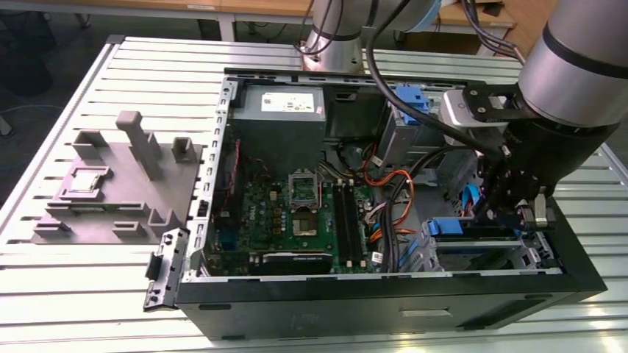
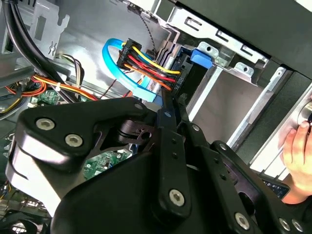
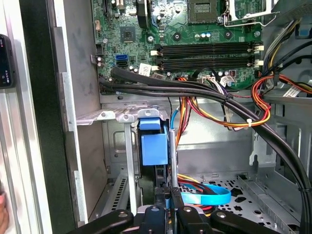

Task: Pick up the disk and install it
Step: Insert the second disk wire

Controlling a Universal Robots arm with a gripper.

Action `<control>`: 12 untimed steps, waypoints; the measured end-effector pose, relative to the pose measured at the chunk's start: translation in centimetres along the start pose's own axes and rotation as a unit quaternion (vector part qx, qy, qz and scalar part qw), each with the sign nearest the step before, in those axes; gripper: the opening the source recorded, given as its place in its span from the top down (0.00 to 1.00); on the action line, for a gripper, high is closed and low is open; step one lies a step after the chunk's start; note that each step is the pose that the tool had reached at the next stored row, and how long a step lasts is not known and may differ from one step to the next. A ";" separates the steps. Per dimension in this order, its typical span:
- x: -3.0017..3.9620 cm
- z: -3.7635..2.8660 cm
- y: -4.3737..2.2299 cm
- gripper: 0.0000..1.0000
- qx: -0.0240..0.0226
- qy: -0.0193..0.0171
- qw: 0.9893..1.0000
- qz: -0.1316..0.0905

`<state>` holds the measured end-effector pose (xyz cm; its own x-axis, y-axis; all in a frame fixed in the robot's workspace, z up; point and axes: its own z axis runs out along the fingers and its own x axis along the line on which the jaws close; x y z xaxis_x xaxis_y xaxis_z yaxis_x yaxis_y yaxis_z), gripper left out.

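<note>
**Gripper at the drive bay, disk seated in its slot**

In the exterior view the gripper [image 1: 515, 209] reaches down into the open computer case [image 1: 393, 294], at the drive cage [image 1: 481, 246] just below it. The first wrist view looks past the black fingers [image 3: 168, 214], which stand close together on a thin upright edge directly ahead; whether they grip it I cannot tell. Just beyond them the disk [image 3: 155, 146] sits edge-on in the cage, its blue rail end facing out. The second wrist view adds the plug with red, yellow and black wires [image 2: 151, 68] and a flat blue cable [image 2: 114, 58] at the disk's end, and a person's hand [image 2: 297, 151] at the case's outer side. Farther off lies the green motherboard [image 1: 294, 213]. The case rests on a slatted metal table [image 1: 98, 294], beside a grey fixture [image 1: 118, 184].
</note>
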<state>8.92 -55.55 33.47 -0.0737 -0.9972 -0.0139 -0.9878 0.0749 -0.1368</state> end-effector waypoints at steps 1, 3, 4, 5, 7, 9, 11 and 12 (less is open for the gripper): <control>0.01 0.01 0.00 0.84 0.000 0.000 1.000 -0.001; 0.05 0.03 0.01 0.84 0.000 -0.001 1.000 -0.004; 0.06 0.04 0.01 0.84 0.000 -0.001 1.000 -0.005; 0.06 0.05 0.01 0.84 0.000 -0.001 1.000 -0.007; 0.08 0.09 0.01 0.84 0.000 -0.001 1.000 -0.008; 0.11 0.13 0.02 0.84 0.000 -0.001 1.000 -0.009; 0.13 0.17 0.02 0.84 0.000 -0.001 1.000 -0.009; 0.15 0.20 0.02 0.84 0.000 -0.001 1.000 -0.009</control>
<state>8.91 -55.70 33.26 -0.0562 -0.9983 -0.0142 -0.9889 0.0576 -0.1367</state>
